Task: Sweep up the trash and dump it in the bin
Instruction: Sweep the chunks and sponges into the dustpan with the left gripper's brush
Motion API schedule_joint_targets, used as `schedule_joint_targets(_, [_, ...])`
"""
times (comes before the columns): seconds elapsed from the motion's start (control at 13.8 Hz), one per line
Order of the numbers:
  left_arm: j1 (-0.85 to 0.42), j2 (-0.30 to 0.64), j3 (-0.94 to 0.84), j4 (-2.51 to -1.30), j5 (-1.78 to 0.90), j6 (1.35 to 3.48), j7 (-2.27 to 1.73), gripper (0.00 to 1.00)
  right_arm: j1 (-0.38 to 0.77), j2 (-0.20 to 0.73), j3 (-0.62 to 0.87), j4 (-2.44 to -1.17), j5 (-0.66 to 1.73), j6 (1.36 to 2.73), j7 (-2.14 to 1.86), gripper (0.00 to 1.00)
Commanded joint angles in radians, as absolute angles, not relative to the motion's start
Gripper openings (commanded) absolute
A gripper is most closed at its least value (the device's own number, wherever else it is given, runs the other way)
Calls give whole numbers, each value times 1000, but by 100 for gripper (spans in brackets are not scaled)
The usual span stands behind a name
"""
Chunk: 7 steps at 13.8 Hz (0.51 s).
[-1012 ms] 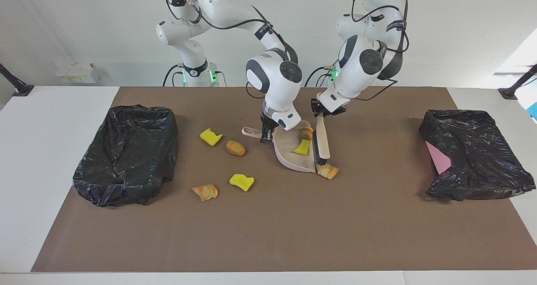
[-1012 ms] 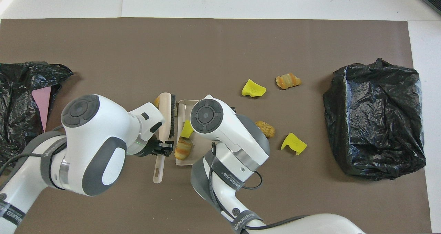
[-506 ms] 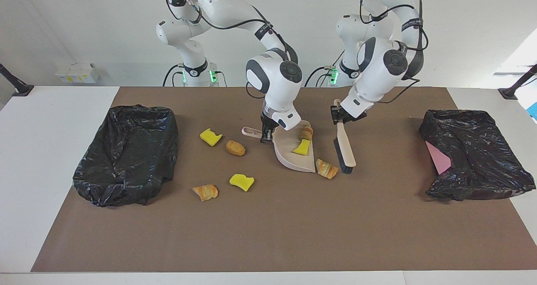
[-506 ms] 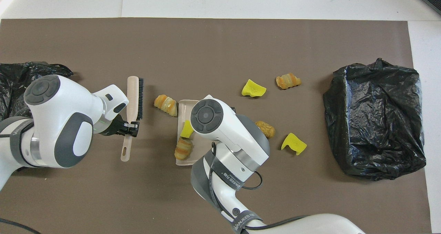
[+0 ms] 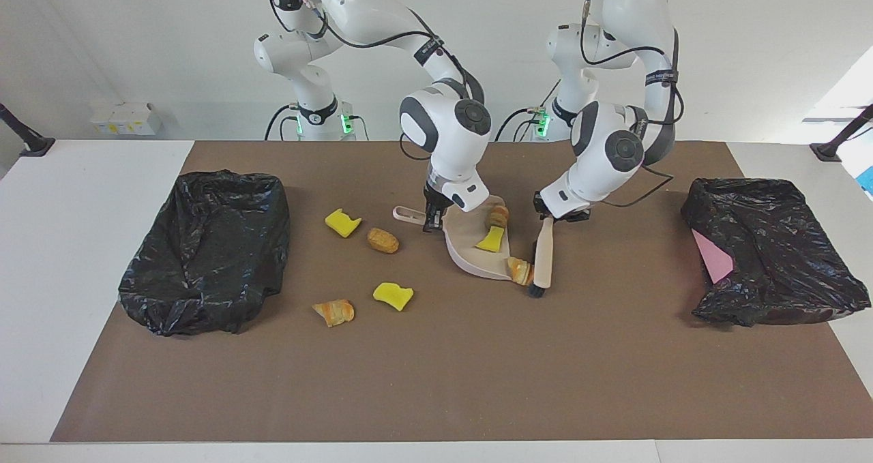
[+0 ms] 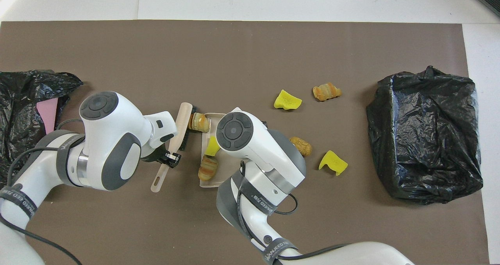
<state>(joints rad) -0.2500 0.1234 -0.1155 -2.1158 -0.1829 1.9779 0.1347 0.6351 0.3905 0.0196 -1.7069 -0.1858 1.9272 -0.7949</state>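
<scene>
Two black-bagged bins (image 5: 204, 248) (image 5: 771, 251) sit on the brown mat (image 5: 436, 381), one at each short edge, presumably so either arm can dump. Near the mat's middle the right gripper (image 5: 431, 219) is clamped on the handle of the beige dustpan (image 5: 470, 251), pinning its open lip down. The left gripper (image 5: 556, 212) is closed on the brush (image 5: 543, 255), its bristles pressing a croissant piece (image 5: 518, 269) against the lip. Two trash pieces (image 5: 494, 228) lie in the pan; four others (image 5: 368, 262) remain toward the right arm's end.

Brush (image 5: 543, 253) swung back, croissant bit (image 5: 520, 270) pushed against dustpan (image 5: 470, 255) lip
</scene>
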Motion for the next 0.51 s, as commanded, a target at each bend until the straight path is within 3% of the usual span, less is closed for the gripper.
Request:
schedule_joint_targets(0.0, [-327,77,-109,-2137,-187,1904,180,0,624,364,26,-1746,-209,1939,-836,0])
schedule_joint_targets(0.14, [-363,71,-107,-2135,-193,1884,170,0,624,364,28,-1746,-209,1939,-836,0])
schedule_joint_targets(0.43, [-269,83,-97,-2118,-192,1911,166,0,624,365,28,-1746,-209,1939,-836,0])
